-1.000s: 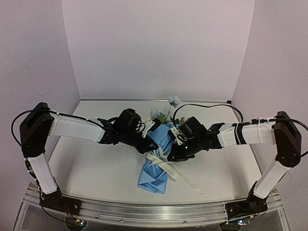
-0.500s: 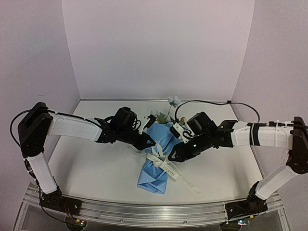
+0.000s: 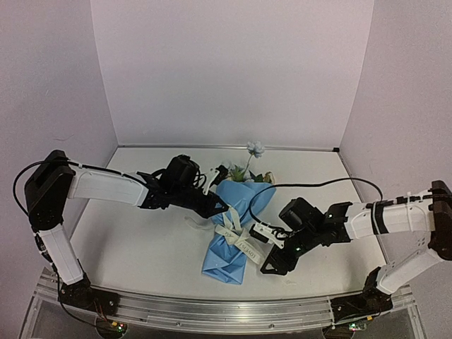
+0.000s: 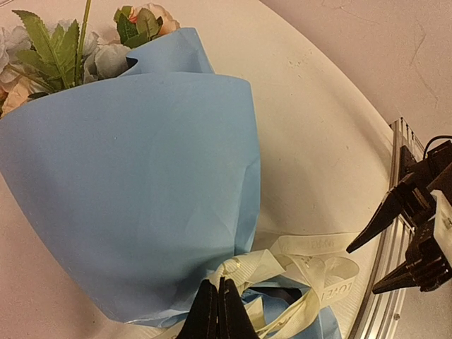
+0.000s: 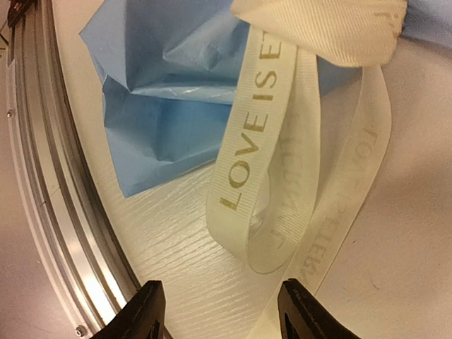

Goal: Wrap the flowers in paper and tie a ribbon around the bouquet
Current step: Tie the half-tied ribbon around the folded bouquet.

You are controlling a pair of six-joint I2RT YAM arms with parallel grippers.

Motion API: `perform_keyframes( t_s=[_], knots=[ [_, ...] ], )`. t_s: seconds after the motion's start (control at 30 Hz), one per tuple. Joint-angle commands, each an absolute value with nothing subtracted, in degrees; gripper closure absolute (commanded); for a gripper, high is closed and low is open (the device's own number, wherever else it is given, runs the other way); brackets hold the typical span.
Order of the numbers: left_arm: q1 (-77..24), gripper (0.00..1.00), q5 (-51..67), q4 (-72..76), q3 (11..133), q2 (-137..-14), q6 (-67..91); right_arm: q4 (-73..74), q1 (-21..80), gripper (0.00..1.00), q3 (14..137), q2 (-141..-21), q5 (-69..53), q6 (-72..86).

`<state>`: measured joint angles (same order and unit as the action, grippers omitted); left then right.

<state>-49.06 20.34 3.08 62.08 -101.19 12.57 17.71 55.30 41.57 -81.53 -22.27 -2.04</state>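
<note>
From above, the bouquet (image 3: 240, 199) lies in the middle of the table (image 3: 141, 244), blooms pointing away from the arms, with the ribbon (image 3: 244, 247) across its narrow part.

Left wrist view: the left gripper (image 4: 217, 300) is pressed together, pinching the ribbon's knot.

Right wrist view: the right gripper (image 5: 220, 311) is spread above a loose ribbon loop, gripping nothing.

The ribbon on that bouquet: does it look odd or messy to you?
Yes. The ribbon sits around the narrow waist of the bouquet in slack, uneven loops rather than a neat bow, and a loose tail trails across the table. The paper looks crumpled at its bottom end.
</note>
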Motion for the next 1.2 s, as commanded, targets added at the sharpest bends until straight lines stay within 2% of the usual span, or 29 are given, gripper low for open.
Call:
perform_keyframes(
  t_s=[0.0,0.23,0.33,0.57,0.7,1.0,1.17],
  knots=[
    [-48.8,1.00,20.5,4.4,62.1,-98.8,13.4,12.3,57.8,0.43,41.0,-82.8,-14.1,-8.8],
    [-48.8,1.00,20.7,4.0,61.9,-98.3,13.4,7.7,59.4,0.44,41.7,-87.4,-5.7,-11.4],
    [-48.7,1.00,20.6,4.1,61.6,-98.1,13.5,6.5,59.7,0.49,42.1,-88.8,-3.0,-10.9],
    [-48.8,1.00,20.2,5.8,59.1,-96.3,14.9,6.3,59.8,0.85,43.1,-88.6,1.9,-9.0],
    [-48.8,1.00,19.3,7.6,56.9,-94.8,16.1,9.8,59.8,0.99,44.6,-87.4,2.2,-8.5],
    [-48.8,1.00,14.2,11.3,51.4,-90.9,19.8,30.9,59.7,1.00,53.7,-86.7,4.1,-9.4],
    [-48.8,1.00,9.0,12.4,47.8,-89.5,22.2,35.9,59.2,1.00,55.1,-87.0,5.3,-10.9]
  ],
)
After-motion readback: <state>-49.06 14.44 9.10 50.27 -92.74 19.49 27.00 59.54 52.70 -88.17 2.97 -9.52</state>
